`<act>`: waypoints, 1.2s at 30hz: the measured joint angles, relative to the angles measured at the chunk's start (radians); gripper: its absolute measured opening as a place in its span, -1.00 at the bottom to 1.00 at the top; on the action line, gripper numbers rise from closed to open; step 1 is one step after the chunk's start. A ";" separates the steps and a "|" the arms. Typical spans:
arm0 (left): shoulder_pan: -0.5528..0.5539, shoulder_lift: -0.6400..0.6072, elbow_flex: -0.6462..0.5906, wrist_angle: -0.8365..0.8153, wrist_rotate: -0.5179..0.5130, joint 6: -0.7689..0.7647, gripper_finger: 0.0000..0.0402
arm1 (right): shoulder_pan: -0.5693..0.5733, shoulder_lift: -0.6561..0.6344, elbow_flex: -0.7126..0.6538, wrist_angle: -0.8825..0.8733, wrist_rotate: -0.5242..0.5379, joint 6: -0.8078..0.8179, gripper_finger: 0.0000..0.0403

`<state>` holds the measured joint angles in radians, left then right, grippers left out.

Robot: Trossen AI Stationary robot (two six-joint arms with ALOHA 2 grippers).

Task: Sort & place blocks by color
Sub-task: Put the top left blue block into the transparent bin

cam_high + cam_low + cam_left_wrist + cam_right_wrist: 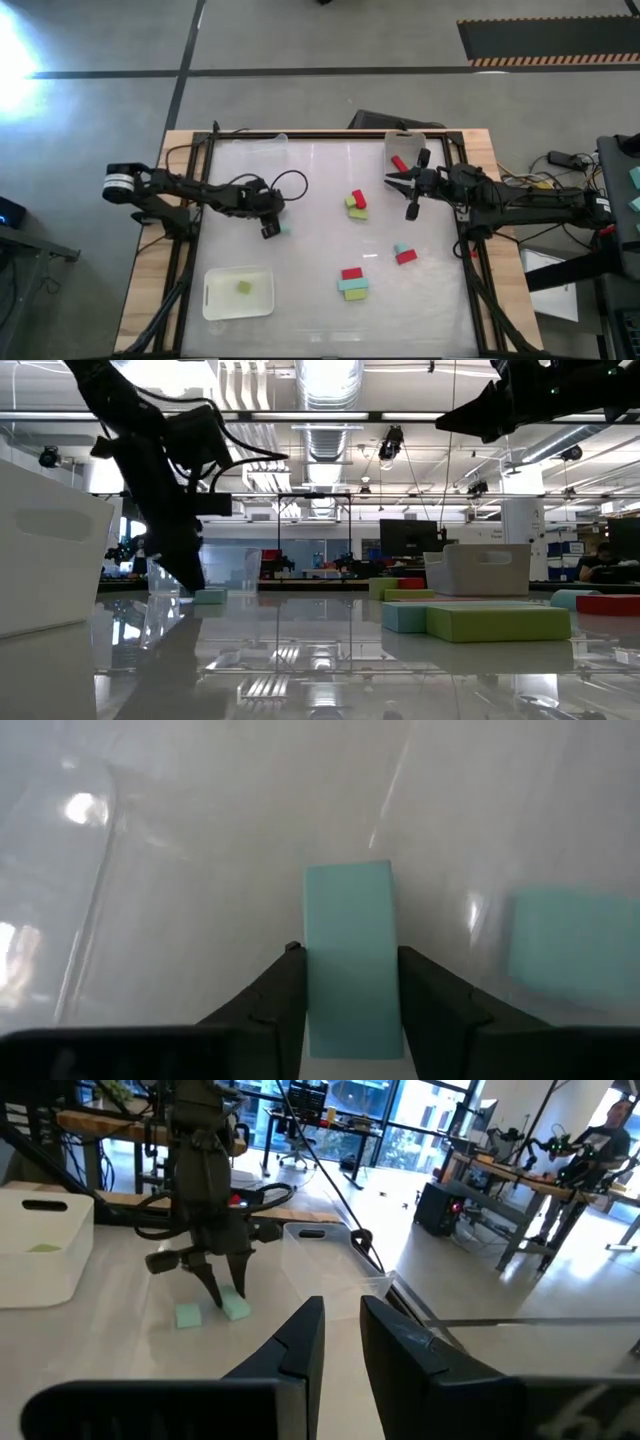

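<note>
My left gripper (274, 226) stands low over the table's left half, its two fingers around a light teal block (348, 955) just lifted off the table. A second teal block (570, 945) lies just beside it. My right gripper (410, 192) is shut on nothing and hangs level, high above the right half. More blocks lie loose: a red on yellow-green pair (357, 205), a teal and red pair (403, 253), and a red, teal and yellow-green group (352, 283). My left gripper pinches the teal block by its two long sides (312, 990), one finger (275, 1000) against each side, at the end nearer the wrist. The fingers slant down from the table's left. The block's underside is just off the table.
A white tray (212, 300) near the front left holds one yellow-green block (244, 287). A clear tray (414, 138) at the far right holds a red block (398, 163). Another clear tray (262, 141) stands at the far left. A black frame (210, 180) borders the work surface.
</note>
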<state>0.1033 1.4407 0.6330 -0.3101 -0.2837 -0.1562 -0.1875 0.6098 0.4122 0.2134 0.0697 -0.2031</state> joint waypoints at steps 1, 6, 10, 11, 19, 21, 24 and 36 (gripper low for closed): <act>-0.005 -0.013 0.021 -0.045 0.003 0.012 -0.45 | 0.000 0.000 0.000 -0.001 0.000 0.008 -0.71; -0.007 -0.086 0.170 -0.290 0.002 0.122 -0.45 | 0.000 0.000 0.000 -0.023 0.001 0.028 -0.71; 0.005 -0.134 0.317 -0.458 0.010 0.307 -0.45 | 0.000 0.001 0.000 -0.022 0.001 0.040 -0.71; 0.016 -0.142 0.353 -0.496 0.011 0.362 -0.45 | 0.000 0.001 -0.001 -0.023 0.001 0.047 -0.71; 0.249 -0.160 0.508 -0.571 0.005 0.757 -0.45 | 0.000 0.002 -0.001 -0.022 0.001 0.048 -0.71; 0.333 -0.154 0.513 -0.567 0.009 0.834 -0.45 | 0.000 0.002 -0.001 -0.022 0.001 0.048 -0.71; 0.475 -0.123 0.508 -0.540 0.055 0.873 -0.45 | 0.000 0.002 -0.001 -0.023 0.001 0.048 -0.71; 0.762 0.111 0.491 -0.384 0.298 0.907 -0.45 | 0.000 0.002 -0.001 -0.023 0.001 0.045 -0.71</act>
<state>0.8649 1.5517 1.1245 -0.6943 0.0139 0.7511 -0.1875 0.6117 0.4114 0.1909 0.0708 -0.1585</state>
